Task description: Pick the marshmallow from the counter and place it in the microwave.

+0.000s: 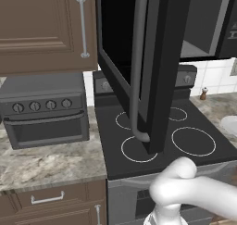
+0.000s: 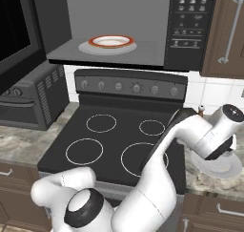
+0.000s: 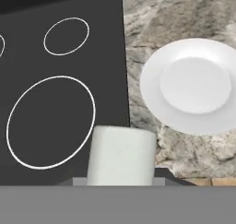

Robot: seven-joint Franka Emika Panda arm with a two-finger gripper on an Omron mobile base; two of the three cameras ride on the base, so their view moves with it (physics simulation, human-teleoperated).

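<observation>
Above counter (image 3: 184,15), one marshmallow (image 3: 121,156), one white plate (image 3: 193,85), four stovetop rings (image 2: 121,140)

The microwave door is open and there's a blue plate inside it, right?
Not quite. The microwave is open, but the plate inside has an orange-red rim with a white middle, not blue. The right base view shows it.

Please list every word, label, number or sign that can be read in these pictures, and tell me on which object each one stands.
No text can be read in any view.
Black microwave control panel: rows of small pale button marks, too small and blurred to read.
Black glass stovetop back panel: grey knobs, no legible markings.
Small grey four-knob toaster oven: knobs carry no readable labels.
White round plate on the mottled stone counter: plain.
</observation>
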